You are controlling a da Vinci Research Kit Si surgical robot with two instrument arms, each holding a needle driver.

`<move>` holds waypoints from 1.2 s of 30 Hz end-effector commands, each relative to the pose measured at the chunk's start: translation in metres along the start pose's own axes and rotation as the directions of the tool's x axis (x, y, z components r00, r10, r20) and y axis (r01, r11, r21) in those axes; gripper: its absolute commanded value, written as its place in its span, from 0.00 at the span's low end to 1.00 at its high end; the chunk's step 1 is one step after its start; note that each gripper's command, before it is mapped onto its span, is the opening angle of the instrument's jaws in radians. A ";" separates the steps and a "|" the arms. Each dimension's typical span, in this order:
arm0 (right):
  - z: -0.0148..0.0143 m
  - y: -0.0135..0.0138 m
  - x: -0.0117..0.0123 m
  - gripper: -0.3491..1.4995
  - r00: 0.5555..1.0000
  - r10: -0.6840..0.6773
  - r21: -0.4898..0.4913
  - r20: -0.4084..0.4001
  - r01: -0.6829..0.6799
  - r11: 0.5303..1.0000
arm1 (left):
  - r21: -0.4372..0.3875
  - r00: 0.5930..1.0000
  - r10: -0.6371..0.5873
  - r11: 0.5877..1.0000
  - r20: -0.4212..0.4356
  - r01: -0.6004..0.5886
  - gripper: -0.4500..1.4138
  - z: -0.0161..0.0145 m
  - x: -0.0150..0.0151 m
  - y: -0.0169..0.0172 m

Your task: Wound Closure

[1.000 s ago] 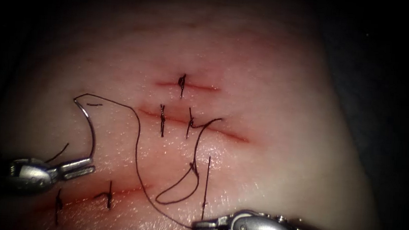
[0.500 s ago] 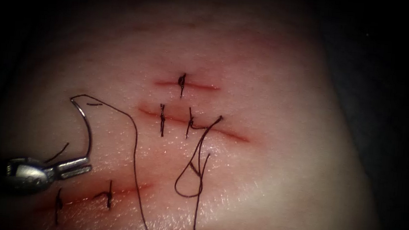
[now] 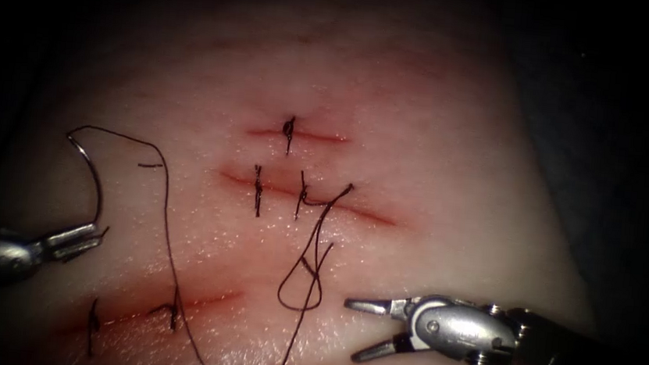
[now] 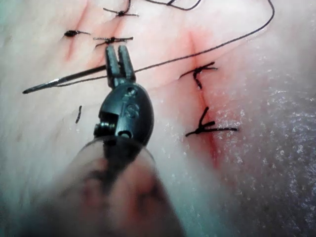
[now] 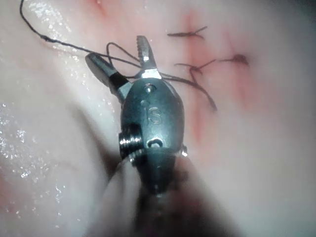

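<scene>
My left tool point(image 3: 83, 238) sits at the left of the tissue point(image 3: 444, 248), shut on the curved needle point(image 3: 100, 194) near its lower end. The needle arcs upward, free of the tissue, left of the cuts. The thread point(image 3: 167, 231) leaves the needle's upper end, runs down past the lower cut point(image 3: 208, 301), then rises into a loose loop point(image 3: 300, 298) below the middle cut point(image 3: 361, 212). My right tool point(image 3: 352, 331) stands open just right of that loop, holding nothing. The left wrist view shows the shut jaws point(image 4: 119, 57) on the needle point(image 4: 64, 81). The right tool's open jaws point(image 5: 118, 52) are near the thread point(image 5: 64, 43).
An upper cut point(image 3: 321, 137) carries one stitch, the middle cut two, and the lower cut two more point(image 3: 173, 308). A short cut end of thread point(image 3: 150, 165) lies on the tissue beside the needle. Red fluid tints the cuts.
The right tool let go of the thread, dropped out of view, and is back with its jaws open. The left tool moved left with the needle, drawing thread along; the loop has shrunk.
</scene>
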 end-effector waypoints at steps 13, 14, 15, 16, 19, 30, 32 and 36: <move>0.0061 0.0053 -0.0120 0.78 0.977 -0.062 -0.044 0.205 0.072 0.996 | 0.010 1.000 0.008 1.000 -0.009 -0.008 0.00 0.0025 0.0001 0.0019; 0.0064 0.0053 -0.0125 0.76 0.976 -0.066 -0.035 0.208 0.075 0.997 | 0.009 1.000 0.009 1.000 -0.007 -0.009 0.00 0.0025 0.0002 0.0019; 0.0067 0.0051 -0.0128 0.72 0.974 -0.071 -0.021 0.214 0.077 0.997 | 0.008 1.000 0.009 1.000 -0.009 -0.009 0.00 0.0026 0.0002 0.0019; 0.0073 0.0047 -0.0133 0.64 0.971 -0.086 0.000 0.222 0.089 0.996 | 0.006 1.000 0.010 1.000 -0.007 -0.010 0.00 0.0026 0.0003 0.0020; 0.0079 0.0042 -0.0135 0.56 0.971 -0.077 0.016 0.228 0.075 0.997 | 0.007 1.000 0.011 1.000 -0.006 -0.010 0.00 0.0025 0.0003 0.0020; 0.0091 0.0041 -0.0138 0.31 0.967 -0.046 0.022 0.252 0.042 0.999 | -0.003 1.000 0.020 1.000 -0.008 -0.020 0.00 0.0027 0.0002 0.0029; 0.0090 0.0041 -0.0139 0.00 0.966 -0.040 0.023 0.255 0.036 0.999 | -0.005 1.000 0.021 1.000 -0.006 -0.021 0.00 0.0028 0.0001 0.0029; 0.0083 0.0041 -0.0141 0.00 0.965 -0.032 0.031 0.260 0.025 0.999 | -0.008 1.000 0.022 1.000 -0.006 -0.022 0.00 0.0027 0.0002 0.0030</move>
